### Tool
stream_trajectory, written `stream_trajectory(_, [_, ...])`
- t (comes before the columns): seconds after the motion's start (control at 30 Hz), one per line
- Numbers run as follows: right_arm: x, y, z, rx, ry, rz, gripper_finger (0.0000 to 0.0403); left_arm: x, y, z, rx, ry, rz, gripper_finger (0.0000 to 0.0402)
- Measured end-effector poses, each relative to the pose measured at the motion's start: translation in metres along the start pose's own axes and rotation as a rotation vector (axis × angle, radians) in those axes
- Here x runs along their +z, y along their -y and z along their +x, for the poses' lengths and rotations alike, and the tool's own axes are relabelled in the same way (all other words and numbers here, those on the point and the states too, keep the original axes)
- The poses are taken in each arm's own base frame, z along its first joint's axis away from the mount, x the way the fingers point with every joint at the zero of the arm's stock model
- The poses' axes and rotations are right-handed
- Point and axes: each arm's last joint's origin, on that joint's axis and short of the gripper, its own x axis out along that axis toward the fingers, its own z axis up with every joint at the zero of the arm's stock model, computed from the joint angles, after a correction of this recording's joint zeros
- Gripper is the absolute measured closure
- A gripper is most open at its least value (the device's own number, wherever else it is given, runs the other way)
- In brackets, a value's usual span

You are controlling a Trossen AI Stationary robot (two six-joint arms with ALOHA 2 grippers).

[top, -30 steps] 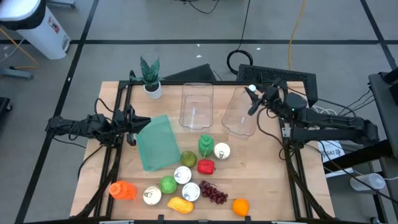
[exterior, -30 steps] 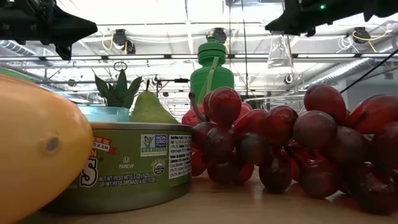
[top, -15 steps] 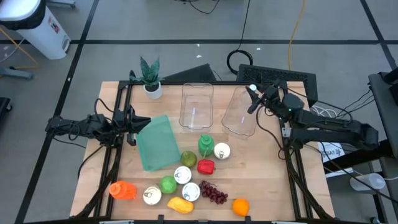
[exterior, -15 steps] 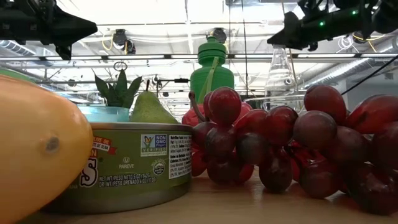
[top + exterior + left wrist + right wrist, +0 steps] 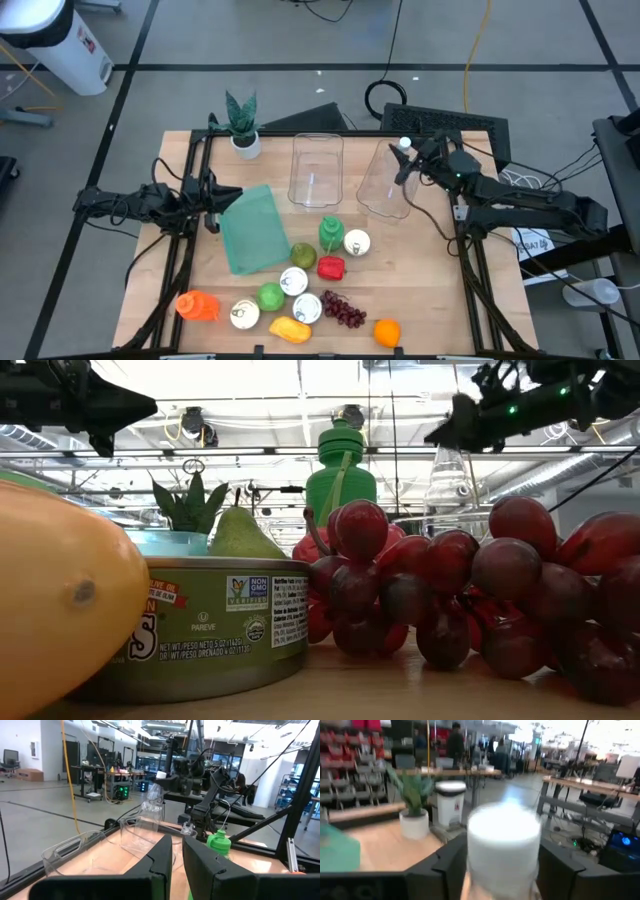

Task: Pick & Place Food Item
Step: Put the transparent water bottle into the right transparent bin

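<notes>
A clear plastic bottle (image 5: 383, 185) with a white cap (image 5: 404, 143) hangs from my right gripper at the table's far right. My right gripper (image 5: 404, 160) is at its cap, reaching in from the right. Next to the bottle lies an open clear bin (image 5: 316, 170). Food lies in the near middle: a pear (image 5: 303, 255), a red pepper (image 5: 331, 267), grapes (image 5: 343, 310), an orange (image 5: 387, 332), a yellow fruit (image 5: 289, 328) and several cans. My left gripper (image 5: 212, 195) waits shut above the table's left edge, holding nothing. My right gripper has the bottle's white cap (image 5: 503, 845) between its two fingers (image 5: 451, 862), and the cap fills the gap between them. The fingers come in about level from the table's right side. The clear body (image 5: 446, 475) hangs below the cap; the grapes hide its bottom.
A teal bag (image 5: 252, 228) lies left of centre, and a green bottle (image 5: 330, 235) stands in the middle. A potted plant (image 5: 241, 128) is at the far left corner. An orange item (image 5: 197, 305) lies near left. Black frame rails (image 5: 180, 250) run along both sides.
My right gripper has gone down and a little toward the table's left, taking the clear bottle with it. In the low view the bottle's body sits clearly lower than a second ago.
</notes>
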Motion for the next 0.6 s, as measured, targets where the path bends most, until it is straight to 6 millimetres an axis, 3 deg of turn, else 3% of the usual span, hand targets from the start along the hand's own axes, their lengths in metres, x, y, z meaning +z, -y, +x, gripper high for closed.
stream_trajectory(0.3, [0.002, 0.000, 0.000, -0.001, 0.011, 0.019, 0.0118, 0.000, 0.000, 0.000, 0.000, -0.001, -0.006, 0.0350])
stream_trajectory(0.6, [0.009, 0.002, -0.004, -0.006, 0.070, 0.012, 0.0083, 0.000, 0.000, 0.000, 0.000, -0.001, -0.006, 0.0350])
